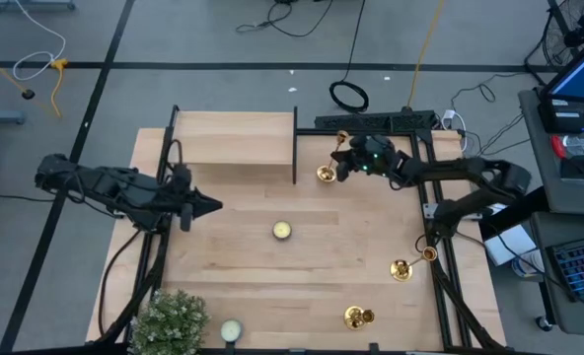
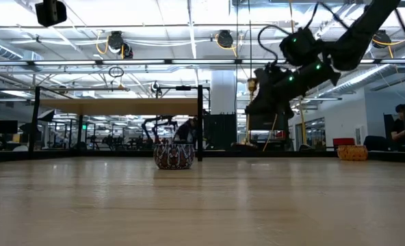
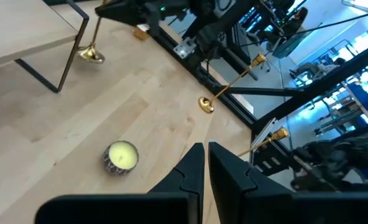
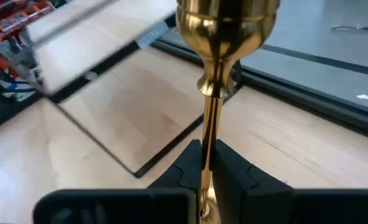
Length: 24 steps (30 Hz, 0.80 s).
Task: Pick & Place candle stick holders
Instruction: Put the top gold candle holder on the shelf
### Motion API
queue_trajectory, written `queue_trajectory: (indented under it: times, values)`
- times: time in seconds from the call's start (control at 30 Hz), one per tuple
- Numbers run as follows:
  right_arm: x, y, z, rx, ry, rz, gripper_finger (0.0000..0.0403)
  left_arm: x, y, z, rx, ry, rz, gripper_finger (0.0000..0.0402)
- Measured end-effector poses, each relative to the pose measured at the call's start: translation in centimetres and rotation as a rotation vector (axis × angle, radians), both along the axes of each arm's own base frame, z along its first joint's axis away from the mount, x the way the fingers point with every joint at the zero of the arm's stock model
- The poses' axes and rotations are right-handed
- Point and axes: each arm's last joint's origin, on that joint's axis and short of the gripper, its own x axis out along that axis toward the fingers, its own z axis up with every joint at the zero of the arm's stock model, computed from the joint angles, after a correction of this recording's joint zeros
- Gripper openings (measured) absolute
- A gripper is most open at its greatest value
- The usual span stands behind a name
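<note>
Brass candle stick holders (image 1: 328, 170) number 3; right gripper (image 4: 206, 163) jaws pinch 1, left gripper (image 3: 204, 163) jaws pressed together.

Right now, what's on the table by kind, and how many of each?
Brass candle stick holders: 3 (one held by the right gripper, two free)
Tealight candles: 3
Potted plant: 1
Wooden shelf: 1
Total: 8

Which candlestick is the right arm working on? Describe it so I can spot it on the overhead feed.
Find the raised wooden shelf at the table's far edge. Just right of its black leg stands a gold candlestick, its stem clamped in the right gripper. The other two candlesticks sit untouched near the right front corner.
</note>
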Motion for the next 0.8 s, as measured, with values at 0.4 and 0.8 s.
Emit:
queue_trajectory:
  times: [0.4,0.8]
  values:
    - [-3.0,4.8,6.9,-0.011,-0.200,0.091,0.0013,0.8,0.0,-1.5,0.016,-0.020,0.089,0.0026]
    - [-1.6,11.0,13.3,0.063,-0.368,0.359,0.0013,4.4,1.1,0.0,0.212,-0.191,0.151,0.0026]
